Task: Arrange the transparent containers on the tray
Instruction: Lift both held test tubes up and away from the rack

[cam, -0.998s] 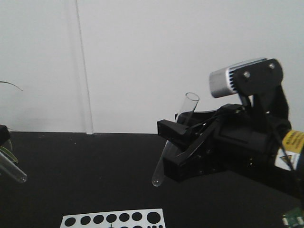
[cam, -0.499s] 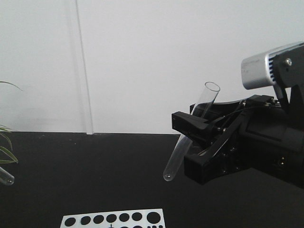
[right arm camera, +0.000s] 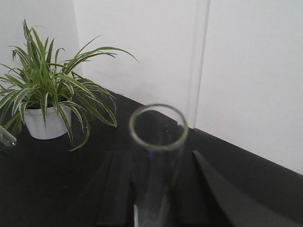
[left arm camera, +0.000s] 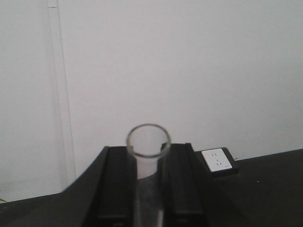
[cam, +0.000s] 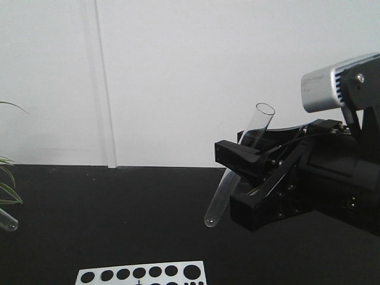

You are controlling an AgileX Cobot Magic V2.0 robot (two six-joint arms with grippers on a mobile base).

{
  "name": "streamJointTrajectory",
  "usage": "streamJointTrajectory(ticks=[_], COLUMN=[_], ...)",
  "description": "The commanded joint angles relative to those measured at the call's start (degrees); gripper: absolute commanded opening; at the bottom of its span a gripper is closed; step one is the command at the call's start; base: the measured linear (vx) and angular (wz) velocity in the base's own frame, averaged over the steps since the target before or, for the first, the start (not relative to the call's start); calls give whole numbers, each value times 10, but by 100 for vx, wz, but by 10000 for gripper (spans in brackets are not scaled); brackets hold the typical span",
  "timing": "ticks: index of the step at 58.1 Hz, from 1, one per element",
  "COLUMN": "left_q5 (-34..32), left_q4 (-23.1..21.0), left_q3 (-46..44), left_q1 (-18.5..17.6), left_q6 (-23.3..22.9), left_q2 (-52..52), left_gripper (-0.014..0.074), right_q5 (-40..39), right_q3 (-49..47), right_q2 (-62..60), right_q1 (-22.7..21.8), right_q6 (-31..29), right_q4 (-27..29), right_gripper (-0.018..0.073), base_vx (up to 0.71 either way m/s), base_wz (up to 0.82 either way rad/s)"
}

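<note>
The right gripper is clamping a test tube mid-length, likely light, slick, fragile glass, while the left gripper is pinching a second test tube.

test tube cropped left, dotted sheet cropped

clamped between the black fingers of the right claw: a long clear glass test tube, open round rim toward the lens. to the left, on the black counter, a spider plant with striped green leaves in a white pot. at far left edge, tip of a second clear glass tube.
</note>
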Motion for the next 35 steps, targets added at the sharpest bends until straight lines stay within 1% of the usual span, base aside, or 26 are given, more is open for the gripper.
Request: streamJointTrajectory(ticks=[1, 35], left_q5=[-46, -46], left_q4=[-4, -4], left_q3=[-20, -20], left_q1=[1, 1], left_q6=[0, 0], left_q2=[-2, -2], left_gripper=[83, 83], right_q5=[-49, -50], right_q3=[-20, -20], right_q2=[-10, -10], right_q1=[-2, -2], right_q6=[-5, -5], right_q4=[-8, -8], right_gripper=[-11, -11], base_vx=[0, 0], base_wz=[0, 0])
